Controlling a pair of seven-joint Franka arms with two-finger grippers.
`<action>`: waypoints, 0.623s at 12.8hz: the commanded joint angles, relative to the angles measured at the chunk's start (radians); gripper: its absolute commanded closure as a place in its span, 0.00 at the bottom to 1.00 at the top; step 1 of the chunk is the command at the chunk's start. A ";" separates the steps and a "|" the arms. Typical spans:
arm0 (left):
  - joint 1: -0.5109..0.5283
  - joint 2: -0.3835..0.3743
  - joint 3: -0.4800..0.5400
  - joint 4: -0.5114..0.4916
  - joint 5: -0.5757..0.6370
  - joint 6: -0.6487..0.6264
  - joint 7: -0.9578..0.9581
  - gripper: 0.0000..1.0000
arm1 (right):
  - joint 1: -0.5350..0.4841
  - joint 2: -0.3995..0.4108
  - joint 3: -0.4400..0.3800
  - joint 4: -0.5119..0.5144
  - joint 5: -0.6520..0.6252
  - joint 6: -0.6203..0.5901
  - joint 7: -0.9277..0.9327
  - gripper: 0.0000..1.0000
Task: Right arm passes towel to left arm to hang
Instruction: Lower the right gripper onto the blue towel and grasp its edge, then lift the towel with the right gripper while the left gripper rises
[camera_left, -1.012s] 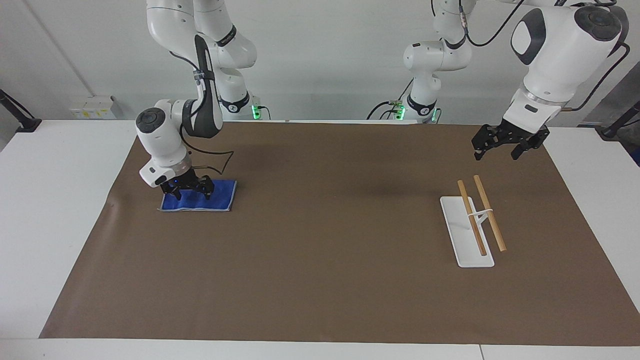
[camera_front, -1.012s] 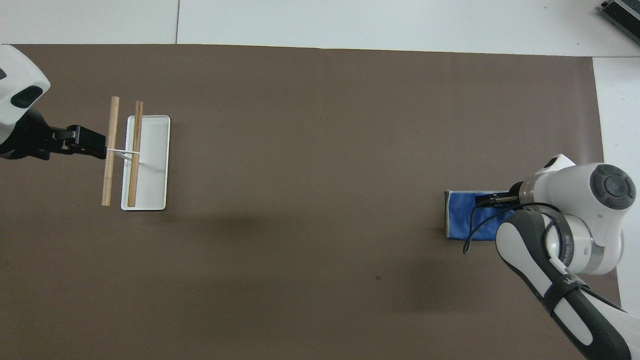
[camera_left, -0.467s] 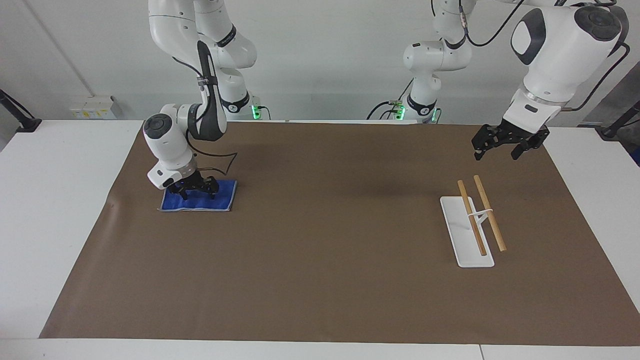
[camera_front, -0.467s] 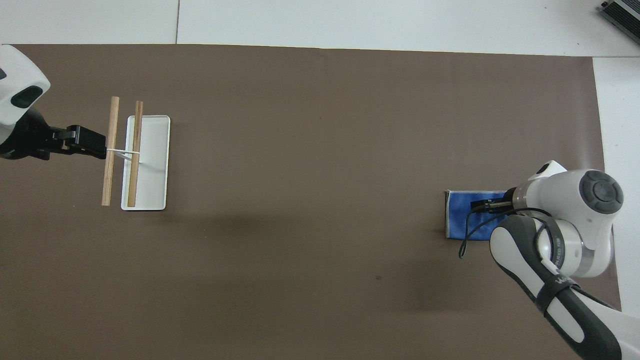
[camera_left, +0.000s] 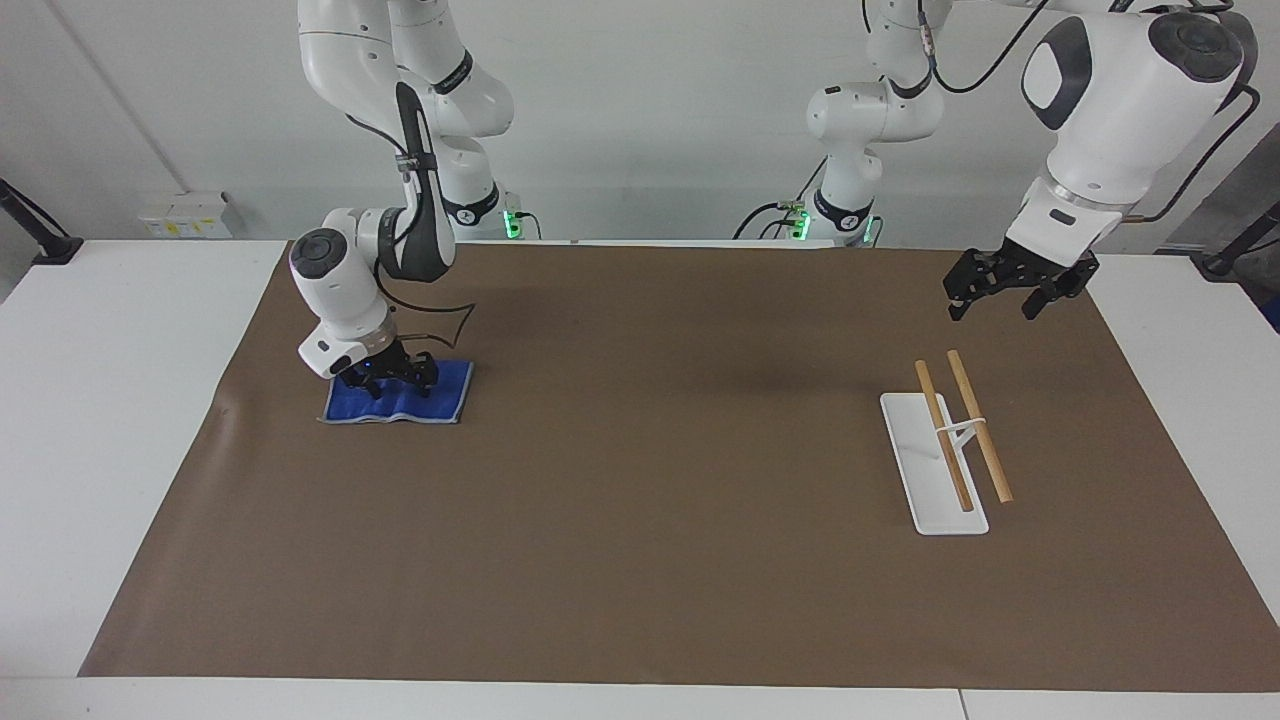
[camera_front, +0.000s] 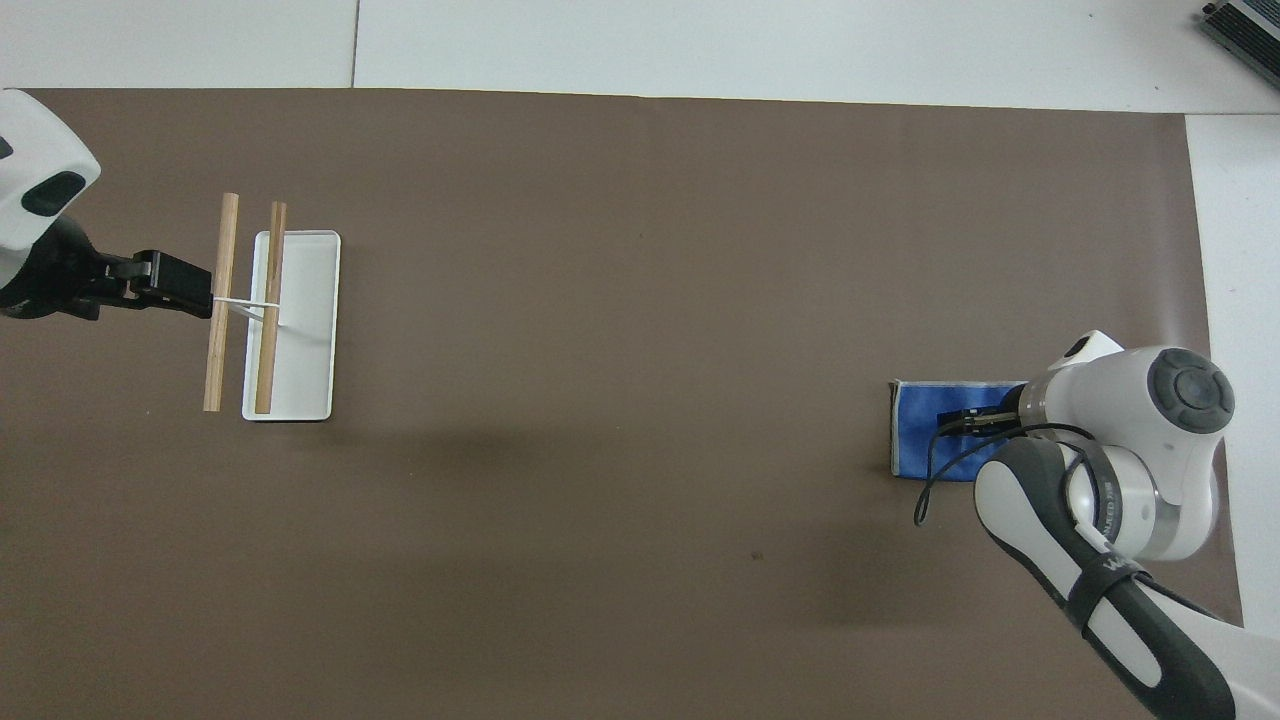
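A brown mat (camera_left: 640, 500) covers the white table; the towel (camera_left: 440, 393) lies flat at the right arm's end, directly under the right gripper (camera_left: 392, 381), whose fingers press it, grip uncertain; the left gripper (camera_left: 1008, 290) waits open over the rack (camera_left: 925, 470).

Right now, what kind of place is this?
Likely a robotics lab bench: two white jointed robot arms at a white table under a brown paper mat, staged with a folded blue towel.

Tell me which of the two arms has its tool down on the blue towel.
The right arm. Its tool is down on the towel. The left arm's tool waits in the air by the rack with two wooden rods.
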 joint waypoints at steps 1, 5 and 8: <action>0.012 -0.028 -0.009 -0.029 0.016 0.000 0.001 0.00 | -0.002 0.001 0.005 -0.019 0.003 0.025 -0.028 0.99; 0.012 -0.028 -0.009 -0.029 0.016 0.000 0.001 0.00 | -0.002 -0.012 0.011 -0.008 0.004 0.018 -0.010 1.00; 0.012 -0.028 -0.009 -0.029 0.016 0.000 0.001 0.00 | 0.045 -0.081 0.020 0.006 0.006 -0.014 0.108 1.00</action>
